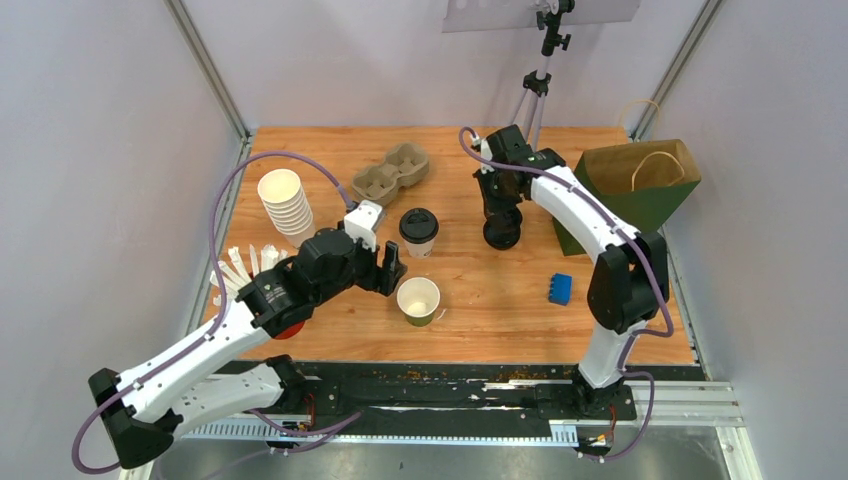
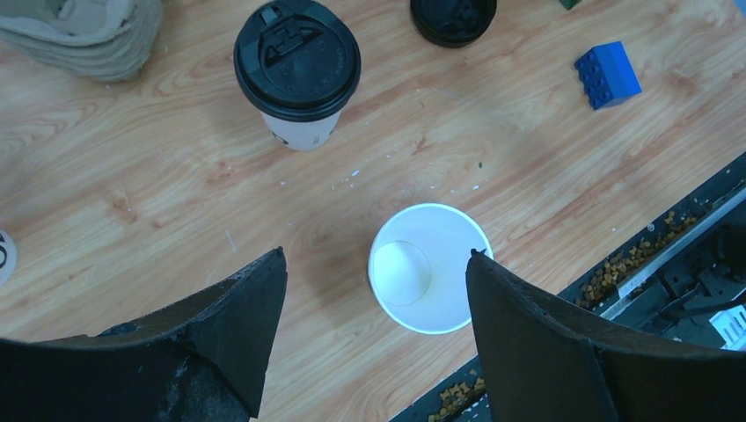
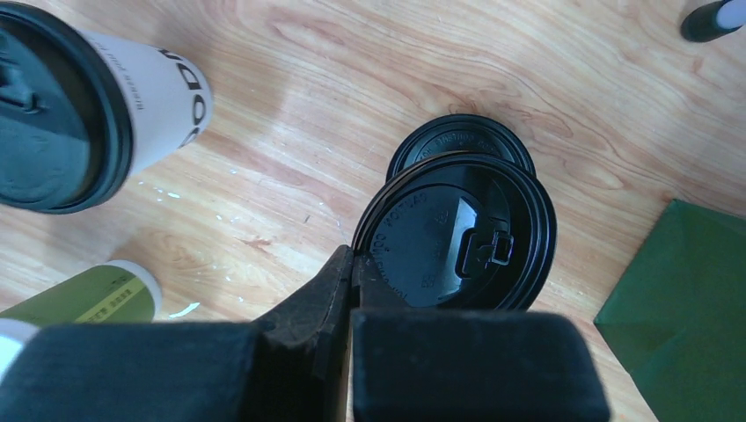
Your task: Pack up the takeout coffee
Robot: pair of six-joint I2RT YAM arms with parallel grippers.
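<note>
My left gripper point(image 2: 378, 253) spreads wide, holding nothing. The lidless green cup point(image 2: 428, 268) stands below, between my fingers and closer to the right one, on the near side of the white cup point(image 2: 296, 60). Right of the white cup, my right gripper point(image 3: 352, 264) pinches a black lid point(image 3: 457, 233) by its rim, above a second lid point(image 3: 462, 132).

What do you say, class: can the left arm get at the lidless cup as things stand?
Likely yes. The left hand is open close to the lidless cup, which shows between its fingers in the wrist view with nothing across it. The lidded white cup stands apart, farther back.
</note>
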